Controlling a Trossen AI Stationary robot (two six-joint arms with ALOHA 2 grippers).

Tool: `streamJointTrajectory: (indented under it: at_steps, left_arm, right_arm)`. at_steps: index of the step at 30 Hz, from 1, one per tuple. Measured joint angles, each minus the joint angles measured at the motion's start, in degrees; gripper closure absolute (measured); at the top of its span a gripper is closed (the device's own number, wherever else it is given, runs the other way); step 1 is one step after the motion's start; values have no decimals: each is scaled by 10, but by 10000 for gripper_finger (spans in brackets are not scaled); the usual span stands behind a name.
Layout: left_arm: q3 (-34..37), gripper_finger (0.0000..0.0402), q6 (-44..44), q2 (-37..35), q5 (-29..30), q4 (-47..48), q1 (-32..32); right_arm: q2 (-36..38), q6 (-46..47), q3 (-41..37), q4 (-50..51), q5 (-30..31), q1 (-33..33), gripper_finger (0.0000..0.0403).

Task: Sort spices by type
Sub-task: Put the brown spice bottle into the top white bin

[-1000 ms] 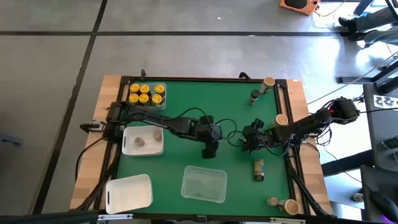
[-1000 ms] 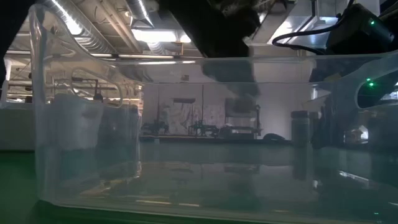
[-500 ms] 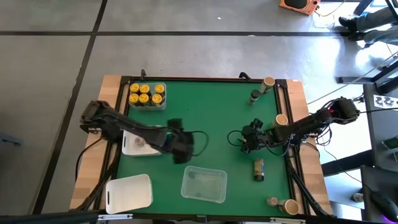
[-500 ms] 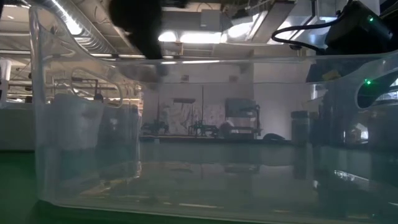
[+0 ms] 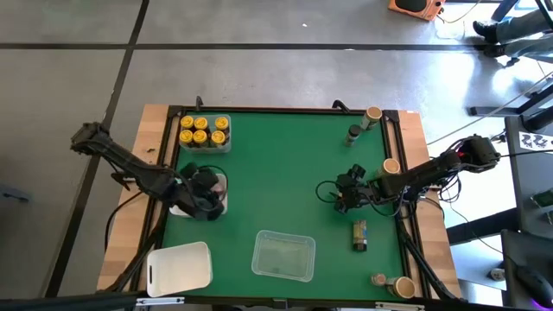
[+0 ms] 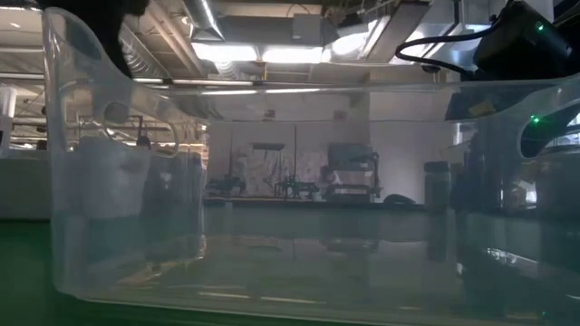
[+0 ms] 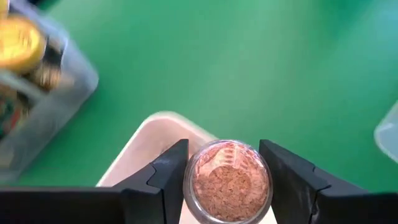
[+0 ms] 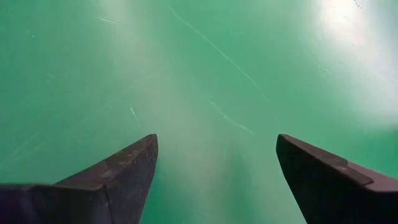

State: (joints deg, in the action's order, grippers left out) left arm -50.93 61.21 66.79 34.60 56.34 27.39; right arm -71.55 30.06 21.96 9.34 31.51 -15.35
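Left jaws (image 7: 227,180) clamp a spice jar (image 7: 228,182) with brown granules, held over the white tray (image 5: 186,204) at centre-left of the high view. Right jaws (image 8: 214,168) stand wide, holding nothing, low over bare green counter (image 5: 285,164) right of centre. Six yellow-lidded jars (image 5: 204,130) fill a clear tray (image 5: 226,143) at upper left. One jar lying on its side (image 5: 360,234) rests at lower right; a dark upright jar (image 5: 353,134) stands at upper right. An empty clear bin (image 5: 282,255) sits at bottom centre.

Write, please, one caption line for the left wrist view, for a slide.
Left gripper holds a spice jar between its fingers, above the white tray on the green table.
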Motion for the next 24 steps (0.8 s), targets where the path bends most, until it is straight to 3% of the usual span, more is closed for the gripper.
streamJointTrajectory:
  at_steps: [7,14,24]
  left_arm:
    - [110,229,101,-26,-21,-8,2]
    - [179,229,78,-23,-20,-80,-5]
    - [230,205,85,-23,-2,-96,-27]
  right_arm:
    - [0,0,0,-7,4,0,77]
    - [0,0,0,-10,11,0,77]
    - [0,0,0,-24,11,0,77]
